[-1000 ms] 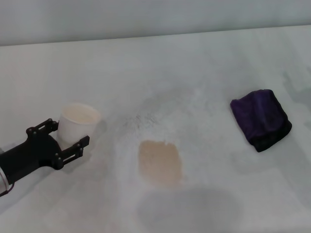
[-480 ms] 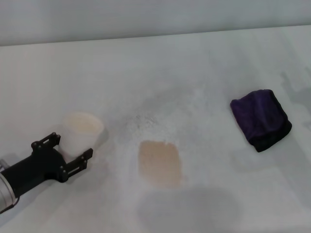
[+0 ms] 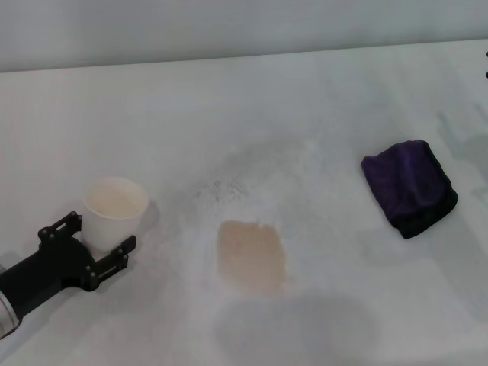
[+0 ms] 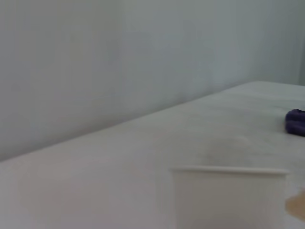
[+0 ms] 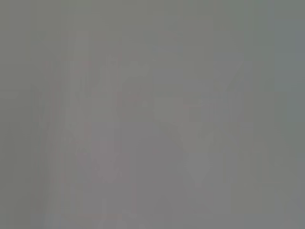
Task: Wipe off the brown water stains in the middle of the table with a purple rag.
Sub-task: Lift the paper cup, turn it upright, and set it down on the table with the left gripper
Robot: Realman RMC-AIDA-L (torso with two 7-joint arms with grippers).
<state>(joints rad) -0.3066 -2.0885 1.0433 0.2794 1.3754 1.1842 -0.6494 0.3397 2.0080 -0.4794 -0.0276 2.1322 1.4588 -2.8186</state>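
Right wrist view shows only a flat grey field — nothing can be made out there, and the right gripper cannot be assessed.

The left arm enters from the near-left corner, its base cut off by the picture's edge. The left gripper (image 3: 95, 244) lies low over the table (image 3: 320, 99), fingers spread either side of the white paper cup (image 3: 114, 213); whether they touch it cannot be told.

The brown water stains (image 3: 251, 255) sit mid-table, right of the cup. The purple rag (image 3: 409, 187) lies far right, apart from both.

Left wrist view shows the cup's rim (image 4: 229, 191) close up, with the rag (image 4: 296, 121) cut off at the picture's edge.
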